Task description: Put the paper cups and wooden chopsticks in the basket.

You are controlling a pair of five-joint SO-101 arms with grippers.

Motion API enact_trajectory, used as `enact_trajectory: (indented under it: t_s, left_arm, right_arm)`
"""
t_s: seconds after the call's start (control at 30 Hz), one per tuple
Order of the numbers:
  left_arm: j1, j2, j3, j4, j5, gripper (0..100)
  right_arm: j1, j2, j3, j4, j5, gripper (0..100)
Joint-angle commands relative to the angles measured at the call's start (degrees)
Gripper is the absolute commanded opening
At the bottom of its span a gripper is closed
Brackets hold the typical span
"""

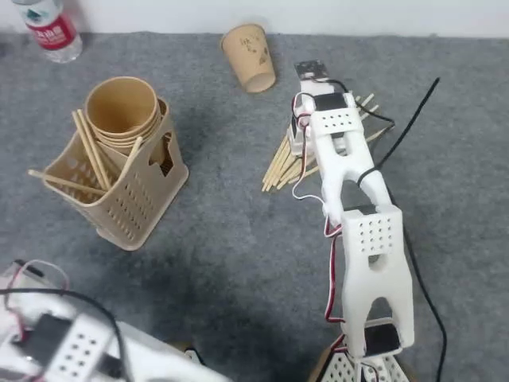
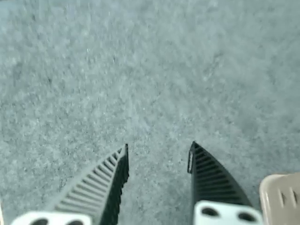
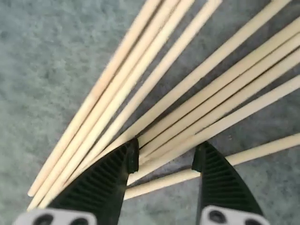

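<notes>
Right gripper (image 3: 166, 149) sits low over the loose chopsticks (image 3: 187, 89) with its jaws spread and nothing pinched; several of them run between the two tips, and I cannot tell whether the tips touch them. From above, this fan of chopsticks (image 1: 280, 165) lies on the grey carpet (image 1: 238, 239) under the right arm's wrist, to the right of the basket (image 1: 135, 199) and well apart from it. Left gripper (image 2: 159, 149) is spread as well and holds nothing, above bare carpet, with a corner of the basket (image 2: 281, 197) just beside one finger. Inside the basket a stack of cups (image 1: 121, 107) sits mouth up, and other chopsticks (image 1: 91, 151) lean beside the stack, one poking out sideways. One cup (image 1: 249, 57) is outside the basket, on the carpet near the far edge. At the far left corner is a bottle (image 1: 49, 28), and a black cable (image 1: 413, 111) runs along the right arm
</notes>
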Motion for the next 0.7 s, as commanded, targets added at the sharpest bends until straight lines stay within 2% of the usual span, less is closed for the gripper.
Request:
enact_trajectory:
  t_s: [0.0, 0.1, 0.27, 0.37, 0.6, 0.67]
  left_arm:
    - [2.5, -11.8, 2.1, 3.4, 0.5, 19]
    - [3.3, -16.6, 3.8, 4.8, 0.5, 19]
    - [3.5, -20.4, 5.6, 5.3, 0.5, 19]
    - [4.0, -20.8, 5.5, 6.2, 0.5, 19]
    - [4.4, -20.8, 5.5, 6.3, 0.5, 19]
    - [4.4, -20.8, 5.6, 6.3, 0.5, 19]
  right_arm:
    - [0.7, 0.7, -2.4, -0.7, -0.5, 19.4]
    - [0.7, 2.5, -5.0, 1.2, 2.3, 17.0]
    - [0.7, 7.5, -12.1, 5.8, 9.1, 0.3]
    - [0.7, 10.4, -17.3, 10.4, 13.8, 1.3]
    - [0.7, 11.8, -33.4, 26.2, 14.4, 0.7]
    - [0.9, 10.4, -37.4, 26.9, 14.4, 0.7]
